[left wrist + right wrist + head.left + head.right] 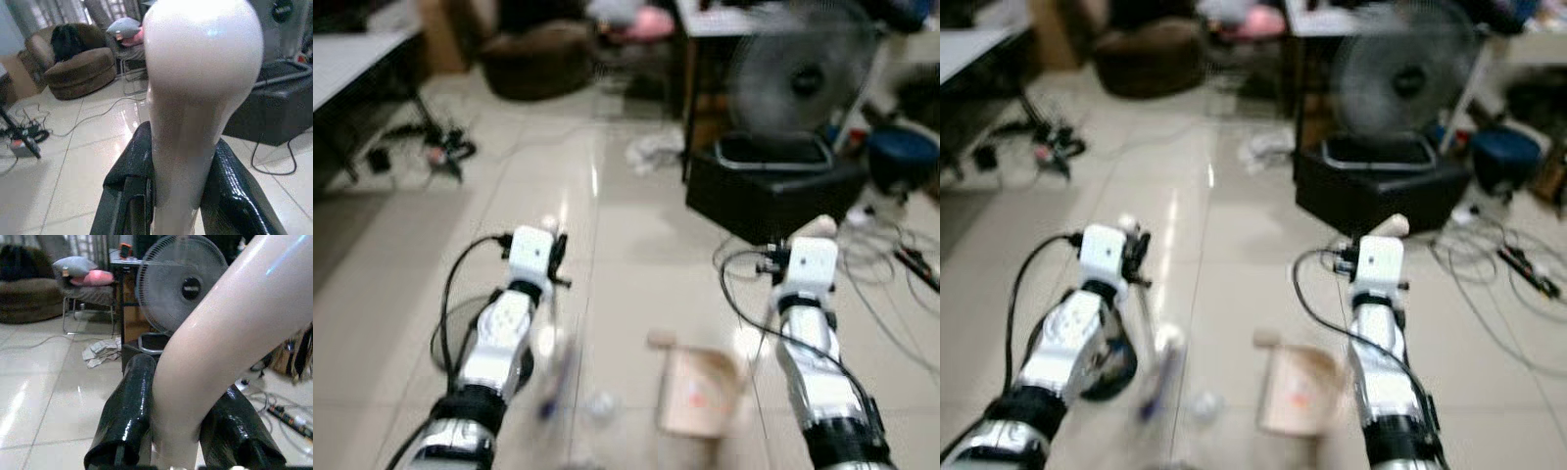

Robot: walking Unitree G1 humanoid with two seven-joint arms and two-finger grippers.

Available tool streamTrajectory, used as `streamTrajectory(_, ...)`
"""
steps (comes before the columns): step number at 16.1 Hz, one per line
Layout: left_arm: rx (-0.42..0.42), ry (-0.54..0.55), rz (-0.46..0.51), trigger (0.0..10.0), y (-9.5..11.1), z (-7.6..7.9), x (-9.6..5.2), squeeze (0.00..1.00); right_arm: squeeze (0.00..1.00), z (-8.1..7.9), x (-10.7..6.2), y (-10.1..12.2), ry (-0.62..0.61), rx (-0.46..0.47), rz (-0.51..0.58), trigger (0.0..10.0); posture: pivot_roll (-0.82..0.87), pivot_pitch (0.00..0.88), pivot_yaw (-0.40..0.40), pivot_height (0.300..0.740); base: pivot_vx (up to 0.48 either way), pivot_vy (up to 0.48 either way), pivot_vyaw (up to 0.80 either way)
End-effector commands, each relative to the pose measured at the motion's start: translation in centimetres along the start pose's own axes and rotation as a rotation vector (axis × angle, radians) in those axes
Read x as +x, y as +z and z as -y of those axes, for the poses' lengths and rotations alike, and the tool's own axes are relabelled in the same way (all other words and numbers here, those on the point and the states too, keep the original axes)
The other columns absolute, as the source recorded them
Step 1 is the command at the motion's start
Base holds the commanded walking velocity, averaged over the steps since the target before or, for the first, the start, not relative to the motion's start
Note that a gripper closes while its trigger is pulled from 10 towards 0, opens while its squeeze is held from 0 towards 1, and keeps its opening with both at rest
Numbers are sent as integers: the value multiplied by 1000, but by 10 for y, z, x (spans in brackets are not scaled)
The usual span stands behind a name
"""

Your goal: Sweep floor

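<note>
Left gripper (178, 196) has its fingers clamped on the pale broom handle (195, 98), brush end down on the tiled floor (607, 264). Right gripper (188, 431) fingers are squeezed on the dustpan handle (230, 328), dustpan (700, 392) sitting on the floor between the arms.

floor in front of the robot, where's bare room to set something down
Free: the tiles between the cable heap and the black bin, up to the crumpled paper. Crowded: right of the bin, cables and a blue stool; between the arms, the dustpan and small litter.
</note>
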State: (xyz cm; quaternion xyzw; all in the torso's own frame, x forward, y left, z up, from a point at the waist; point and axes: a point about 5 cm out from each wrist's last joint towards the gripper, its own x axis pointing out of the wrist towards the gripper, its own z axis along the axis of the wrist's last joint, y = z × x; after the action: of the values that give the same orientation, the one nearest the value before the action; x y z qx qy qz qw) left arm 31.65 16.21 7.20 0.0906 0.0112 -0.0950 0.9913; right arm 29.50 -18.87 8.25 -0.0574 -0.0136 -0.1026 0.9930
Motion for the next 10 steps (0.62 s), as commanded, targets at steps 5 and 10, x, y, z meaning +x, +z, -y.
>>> streamTrajectory(5,5,4,43,10000,10,3,5,0,0,9,2,4,-16,-28,25,10000,-18,0,67,740,0,0,0)
streamTrajectory(10,44,-25,19,10000,5,5,4,0,0,8,7,2,-4,-60,34,10000,-12,0,67,740,0,0,0)
